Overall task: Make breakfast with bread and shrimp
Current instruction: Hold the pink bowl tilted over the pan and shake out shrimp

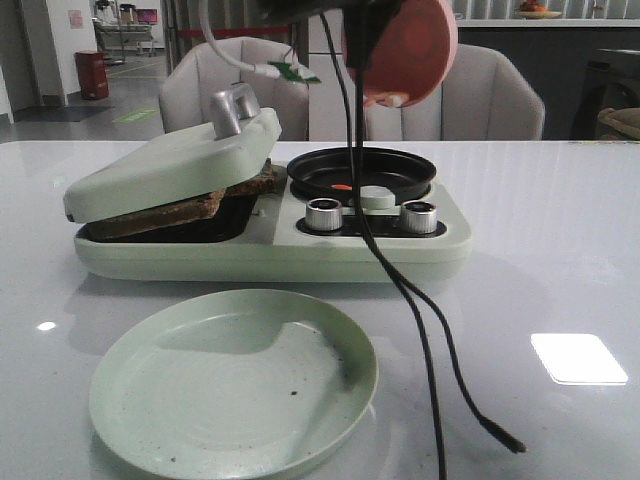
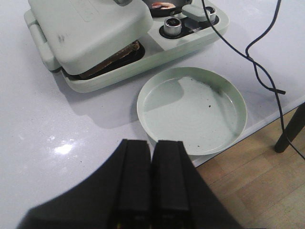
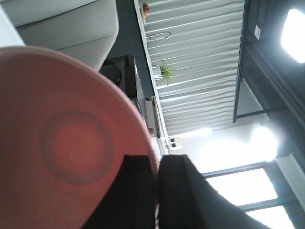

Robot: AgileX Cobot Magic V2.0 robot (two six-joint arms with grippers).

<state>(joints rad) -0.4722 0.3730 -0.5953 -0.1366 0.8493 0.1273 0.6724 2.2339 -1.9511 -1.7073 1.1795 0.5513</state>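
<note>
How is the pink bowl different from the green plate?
The pink bowl is held up in the air, tipped on its side by the right gripper; the green plate lies flat on the table. The bowl looks deeper, the plate shallow with dark crumbs. Both are round, but only the plate looks empty.

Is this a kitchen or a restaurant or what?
Probably a lab or office showroom made to look like a dining spot, not a home kitchen. A breakfast maker sits on a white table with padded chairs behind, and beyond them a big open hall with a red bin.
</note>
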